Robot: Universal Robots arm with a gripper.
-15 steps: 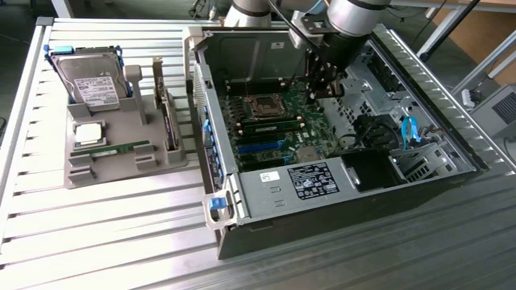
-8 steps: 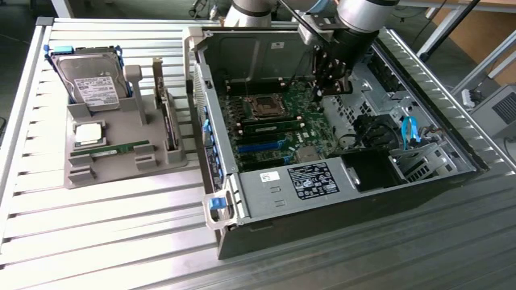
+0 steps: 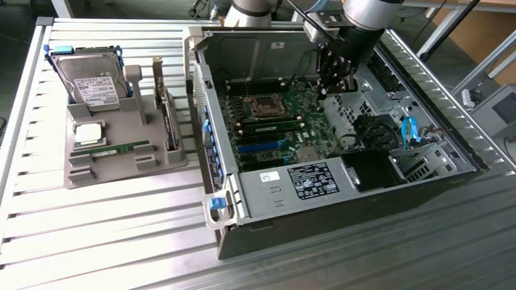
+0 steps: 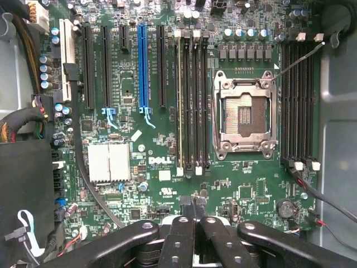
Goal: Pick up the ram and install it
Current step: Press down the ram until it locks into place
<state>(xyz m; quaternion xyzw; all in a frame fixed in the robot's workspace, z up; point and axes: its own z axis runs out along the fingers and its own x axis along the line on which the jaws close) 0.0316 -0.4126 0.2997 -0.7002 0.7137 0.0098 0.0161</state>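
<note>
Tool shut and empty above the motherboard

The tool [image 4: 193, 215] has its fingers pressed together, holding nothing, poised over the motherboard [image 4: 167, 167] inside the open case [image 3: 339, 199], near the empty socket [image 4: 244, 114]. One ram [image 3: 272, 127] sits in a slot beside the socket. Another ram [image 3: 113, 150] lies in the grey holder [image 3: 121, 166] on the table [image 3: 96, 241], below the hard drive [image 3: 89, 81].
</note>
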